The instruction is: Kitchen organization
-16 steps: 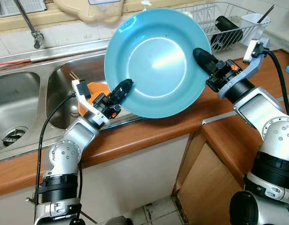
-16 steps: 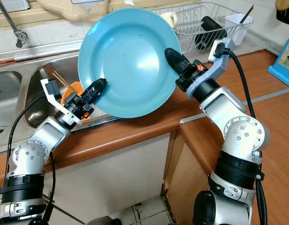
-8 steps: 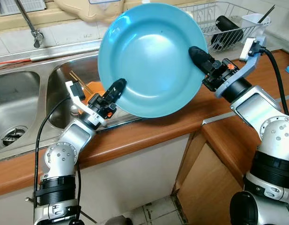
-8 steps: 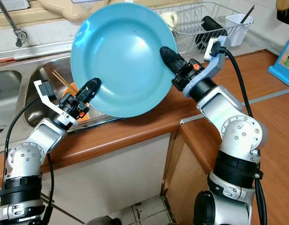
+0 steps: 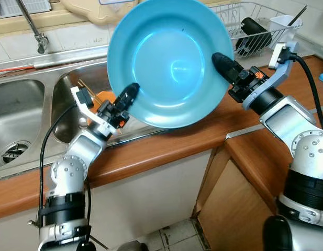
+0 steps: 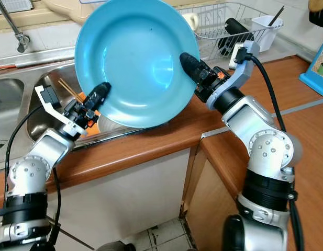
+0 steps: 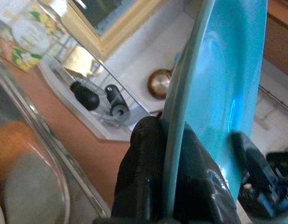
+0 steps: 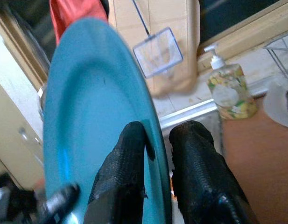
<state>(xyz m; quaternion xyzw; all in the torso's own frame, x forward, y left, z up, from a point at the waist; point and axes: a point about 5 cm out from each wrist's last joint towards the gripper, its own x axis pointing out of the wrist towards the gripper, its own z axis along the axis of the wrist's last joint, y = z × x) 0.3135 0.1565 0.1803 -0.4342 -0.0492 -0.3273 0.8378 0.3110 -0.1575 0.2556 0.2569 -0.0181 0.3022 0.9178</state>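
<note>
A large blue plate point(image 5: 169, 61) is held tilted in the air above the counter edge and the sink. My left gripper point(image 5: 131, 90) is shut on its lower left rim, and my right gripper point(image 5: 220, 58) is shut on its right rim. The left wrist view has the plate point(image 7: 214, 93) edge-on between the two black fingers point(image 7: 144, 168). Seen from the right wrist, the plate's rim point(image 8: 155, 135) sits between the black fingers point(image 8: 193, 172), with the plate point(image 8: 87, 116) stretching away.
A steel double sink point(image 5: 30, 110) lies behind the plate, holding an orange item point(image 5: 108, 98) with chopsticks. A tap point(image 5: 35, 31) stands at the back left. A wire dish rack point(image 5: 255, 26) with a black bottle stands at the back right. The wooden counter point(image 5: 166, 144) turns a corner on the right.
Both grippers have held the plate nearly still.
</note>
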